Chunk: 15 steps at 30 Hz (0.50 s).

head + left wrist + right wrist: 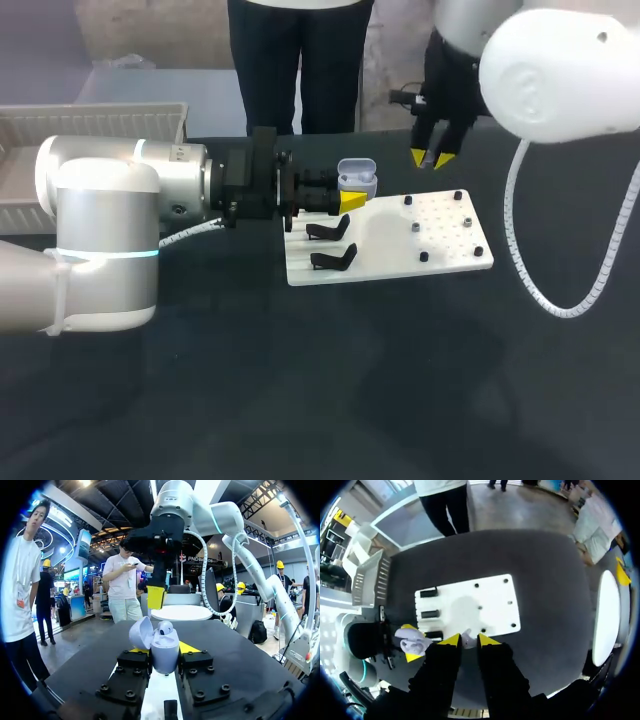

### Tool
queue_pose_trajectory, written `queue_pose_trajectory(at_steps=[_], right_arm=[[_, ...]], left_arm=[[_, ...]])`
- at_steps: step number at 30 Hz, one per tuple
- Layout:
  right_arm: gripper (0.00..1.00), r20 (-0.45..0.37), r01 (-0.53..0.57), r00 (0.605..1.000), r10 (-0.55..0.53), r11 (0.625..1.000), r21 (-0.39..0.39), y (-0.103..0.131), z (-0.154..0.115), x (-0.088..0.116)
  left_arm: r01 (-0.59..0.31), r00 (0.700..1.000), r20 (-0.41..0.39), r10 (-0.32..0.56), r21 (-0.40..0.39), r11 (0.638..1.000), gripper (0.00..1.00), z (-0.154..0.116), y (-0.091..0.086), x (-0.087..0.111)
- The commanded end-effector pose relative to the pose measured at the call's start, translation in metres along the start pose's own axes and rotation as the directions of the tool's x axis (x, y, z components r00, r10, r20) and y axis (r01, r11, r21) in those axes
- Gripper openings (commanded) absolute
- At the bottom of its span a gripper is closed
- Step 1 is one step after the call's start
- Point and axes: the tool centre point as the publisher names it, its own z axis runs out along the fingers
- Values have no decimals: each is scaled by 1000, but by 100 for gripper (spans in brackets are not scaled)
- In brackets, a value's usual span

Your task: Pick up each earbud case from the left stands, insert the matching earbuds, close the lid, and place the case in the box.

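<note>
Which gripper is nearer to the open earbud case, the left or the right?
Left. The left gripper is shut on the earbud case, one finger on each side. The right gripper, holding an earbud, hangs higher, beyond the case and apart from it.

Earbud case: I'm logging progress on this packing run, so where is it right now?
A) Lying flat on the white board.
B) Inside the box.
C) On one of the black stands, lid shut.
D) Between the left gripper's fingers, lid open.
D: the earbud case sits upright between the left gripper's yellow-tipped fingers with its lid open, while the right gripper pinches only a small white earbud.
</note>
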Motion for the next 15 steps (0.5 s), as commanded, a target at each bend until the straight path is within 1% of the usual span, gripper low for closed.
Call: queue_pose_trajectory(at_steps=[1, 7, 15], right_arm=[[0, 6, 41, 999, -41, 999, 2, 9, -31, 20], [0, -12, 136, 991, -136, 991, -3, 29, -47, 39], [0, -14, 211, 977, -211, 977, -31, 53, -49, 48]], left_arm=[[-4, 1000, 6, 4, -5, 1000, 0, 0, -1, 1], [-4, 1000, 6, 4, -5, 1000, 0, 0, -1, 1], [-4, 1000, 6, 4, -5, 1000, 0, 0, -1, 1]])
